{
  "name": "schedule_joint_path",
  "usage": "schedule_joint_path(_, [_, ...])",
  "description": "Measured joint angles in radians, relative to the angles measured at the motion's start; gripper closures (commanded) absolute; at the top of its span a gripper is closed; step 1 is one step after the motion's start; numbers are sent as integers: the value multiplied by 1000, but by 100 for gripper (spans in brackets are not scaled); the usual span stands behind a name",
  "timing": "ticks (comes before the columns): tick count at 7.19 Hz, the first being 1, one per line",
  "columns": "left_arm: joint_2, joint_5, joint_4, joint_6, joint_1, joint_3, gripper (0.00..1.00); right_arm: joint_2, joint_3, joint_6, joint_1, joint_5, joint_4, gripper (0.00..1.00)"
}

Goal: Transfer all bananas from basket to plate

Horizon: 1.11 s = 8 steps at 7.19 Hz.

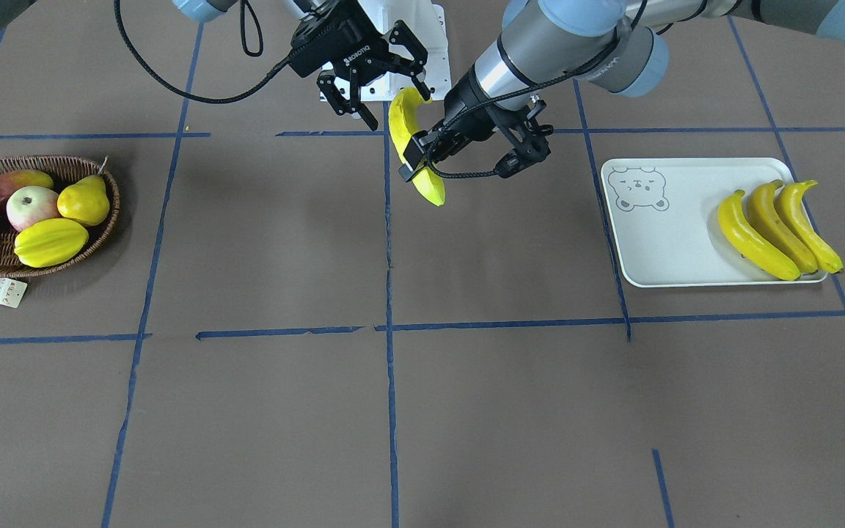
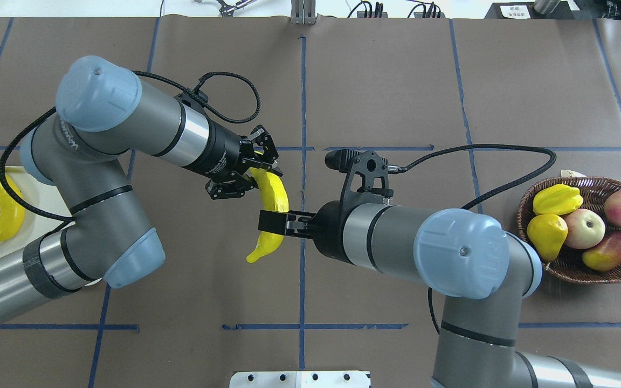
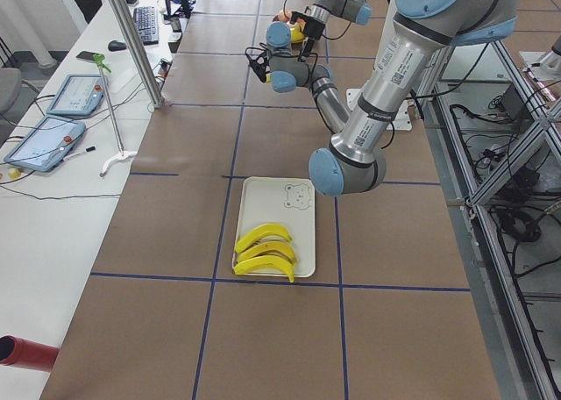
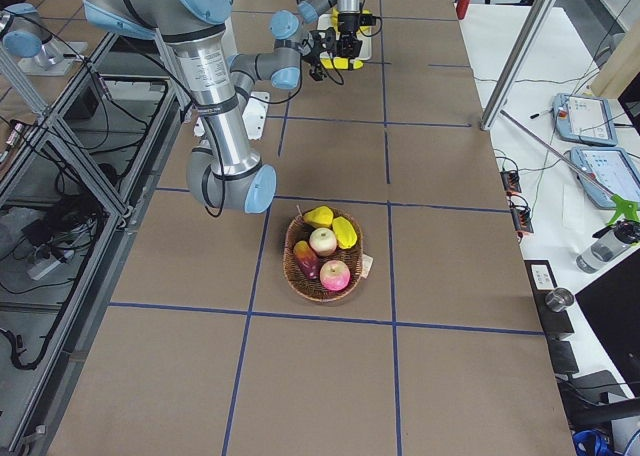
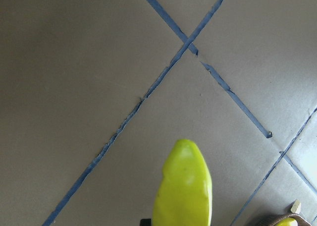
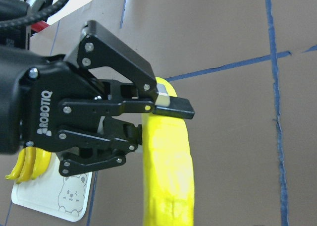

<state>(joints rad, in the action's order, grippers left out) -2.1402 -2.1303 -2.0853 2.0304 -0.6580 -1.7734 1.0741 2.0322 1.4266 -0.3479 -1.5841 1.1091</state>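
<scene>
Banana [image 1: 402, 121] hangs in left end effector [image 1: 419, 155], apart from plate [image 1: 672, 246] rim.

Glossy, smooth banana [image 2: 274, 200] in the matt left gripper [image 2: 259, 173]; rough woven wicker basket [image 1: 110, 213] (paper tag [image 1: 2, 292]); matt paper tabletop [image 1: 503, 411].

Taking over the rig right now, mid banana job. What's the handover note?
Left gripper: shut on the fourth banana, in the air over mid-table.
Right gripper: open, fingers spread at that banana's robot-side end.
Plate: three bananas side by side, opposite the bear print.
Basket: no bananas, only other fruit.
Done: three. Left: carry the fourth to the plate, set it down.
</scene>
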Motion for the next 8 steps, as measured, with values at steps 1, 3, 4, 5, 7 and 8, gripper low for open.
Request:
schedule_joint_path(1, [37,0,5,-22,-16,-6,100,29,27,-1,-45,-83,22,1])
schedule_joint_path(3, [140,-5,19,-126,-76,-21,100,83,59,-36,-192,-299,138,1])
schedule_joint_path(4, [197,-7,46,-192,-106,-31,100,108,66,-83,-273,-406,195,1])
schedule_joint_path(5, [260,-7,99,-252,-137,-55,100,146,70,-148,-337,-474,235,1])
schedule_joint_path(7, [412,-7,182,-423,-200,-116,100,271,69,-370,-424,-518,308,1])
schedule_joint_path(8, [484,-4,192,-527,-226,-131,100,320,66,-498,-458,-522,358,1])
